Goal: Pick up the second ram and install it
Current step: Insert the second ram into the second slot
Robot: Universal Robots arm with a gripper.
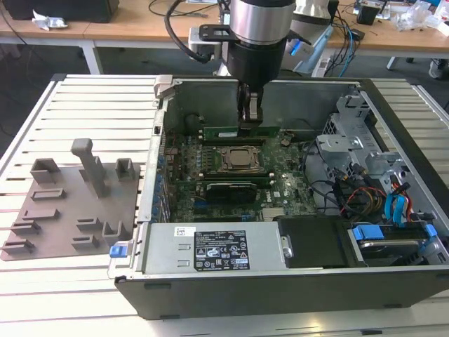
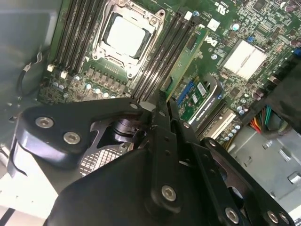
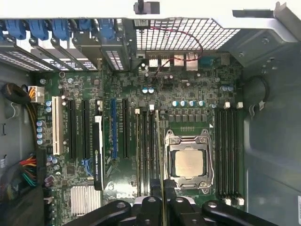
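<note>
- Black two-fingered gripper (image 1: 250, 116) is clamping the thin green circuit-board second ram (image 1: 221, 131), upper centre of the exterior view.
- The second ram is standing on edge just beside the square metal processor socket (image 1: 242, 160).

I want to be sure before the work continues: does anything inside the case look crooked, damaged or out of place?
Nothing stands out. The gripper holds the ram in line with the slots beside the socket, not askew. I see no damage.
</note>
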